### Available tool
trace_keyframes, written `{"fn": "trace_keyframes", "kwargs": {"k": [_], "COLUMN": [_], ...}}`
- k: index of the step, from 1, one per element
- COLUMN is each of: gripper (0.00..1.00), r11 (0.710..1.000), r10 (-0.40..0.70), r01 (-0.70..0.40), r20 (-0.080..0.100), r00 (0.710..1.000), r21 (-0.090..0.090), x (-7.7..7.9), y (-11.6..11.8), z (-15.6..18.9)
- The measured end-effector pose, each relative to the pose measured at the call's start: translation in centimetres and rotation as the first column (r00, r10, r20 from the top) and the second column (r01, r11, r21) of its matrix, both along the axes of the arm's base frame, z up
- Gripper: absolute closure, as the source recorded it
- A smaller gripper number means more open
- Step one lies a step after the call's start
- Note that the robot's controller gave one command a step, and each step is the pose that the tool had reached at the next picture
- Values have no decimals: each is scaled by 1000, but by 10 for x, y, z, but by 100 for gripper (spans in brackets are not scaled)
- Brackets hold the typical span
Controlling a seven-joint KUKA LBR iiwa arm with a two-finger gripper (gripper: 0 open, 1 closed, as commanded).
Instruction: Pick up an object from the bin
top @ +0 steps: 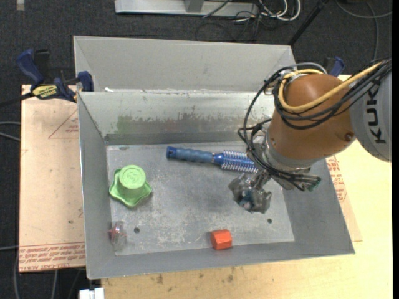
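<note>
My gripper (252,197) hangs low over the floor of the bin (187,111), toward its right wall; whether it is open or closed I cannot tell, nor whether it has anything in it; the nearest thing is the blue hairbrush (202,157), just beside me on the back-wall side; its bristled head is close to me and its handle points toward the left wall, so its long axis runs along the back wall; an orange block (221,239) sits near the front edge; a green fluted cup (130,185) lies well apart by the left wall.
</note>
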State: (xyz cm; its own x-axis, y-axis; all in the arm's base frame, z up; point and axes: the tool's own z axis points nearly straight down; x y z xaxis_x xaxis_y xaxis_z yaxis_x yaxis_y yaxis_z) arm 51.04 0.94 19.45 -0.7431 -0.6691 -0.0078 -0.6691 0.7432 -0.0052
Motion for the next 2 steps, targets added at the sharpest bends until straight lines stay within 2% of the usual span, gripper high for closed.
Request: {"fn": "trace_keyframes", "kwargs": {"k": [1,2], "gripper": [0,0], "r11": [1000,903], "r10": [1,430], "r01": [-1,-430], "r20": [-7,-14], "r00": [1000,903], "r21": [1,1], "x": [-1,-9], "y": [0,-88], "z": [-4,-84]}}
